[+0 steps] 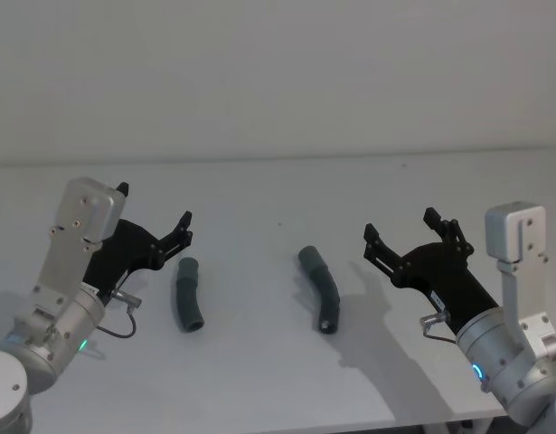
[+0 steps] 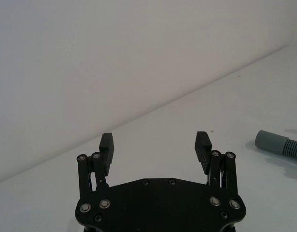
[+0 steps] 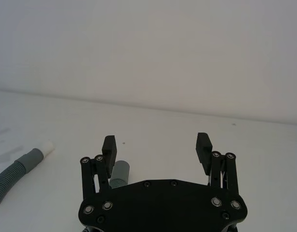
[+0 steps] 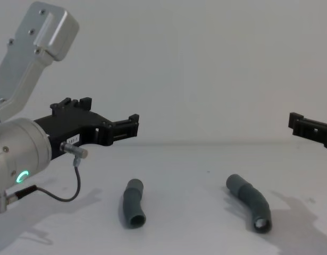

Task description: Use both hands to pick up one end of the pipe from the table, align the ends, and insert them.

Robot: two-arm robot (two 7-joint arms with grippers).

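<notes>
Approach is the step in hand, as I judge it: nothing is lifted yet. Your left gripper point(image 1: 155, 205) hangs above the table point(image 1: 259, 389) toward its left edge, jaws spread wide and empty, pointing inward. Just inside it the left pipe piece point(image 1: 188, 294) lies flat, left of the table's middle and about halfway between the far and near edges. Bring the gripper down across that piece close behind its mating end, not at the bend. The tube looks flexible, so a grip far back would likely let the end droop and spoil the alignment. The right wrist view shows a white plug tip point(image 3: 47, 146) on the piece farther off, which I take to be this one; leave that tip clear of the fingers.

The right pipe piece point(image 1: 319, 287) lies well apart from the left one, near the table's middle, its open collar point(image 4: 261, 223) facing the near edge. Take it just behind the collar without crushing the mouth. Your right gripper point(image 1: 400, 226) hovers toward the right edge, also wide and empty.

A small pale sticker point(image 4: 72, 139) sits on the left gripper's body, but its print is too small to read. No brand shows.
</notes>
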